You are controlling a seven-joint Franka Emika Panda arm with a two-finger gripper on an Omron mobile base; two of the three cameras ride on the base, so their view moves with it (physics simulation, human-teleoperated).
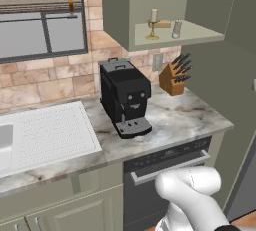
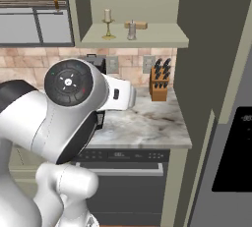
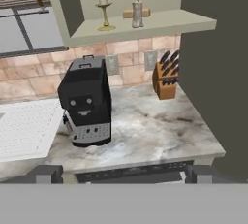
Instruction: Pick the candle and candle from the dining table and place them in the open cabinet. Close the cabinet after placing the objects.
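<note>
The cream candle on a gold stemmed holder (image 3: 102, 6) stands on the shelf of the open sage-green cabinet (image 3: 145, 28). To its right on the same shelf is the stubby pale-grey candle (image 3: 137, 13). Both also show in the base views, the cream candle (image 1: 153, 22) (image 2: 107, 21) and the grey candle (image 1: 177, 28) (image 2: 131, 29). A tall dark side panel stands at the right. My gripper (image 3: 123, 174) is open and holds nothing, well back from the cabinet and below it. The dining table is out of view.
A small wooden block (image 3: 130, 12) lies on the shelf behind the grey candle. On the marble counter (image 3: 155, 131) under the cabinet stand a black coffee machine (image 3: 87, 102) and a knife block (image 3: 164, 80). A white sink drainer (image 1: 45, 135) is at the left, a dishwasher (image 1: 165, 162) below.
</note>
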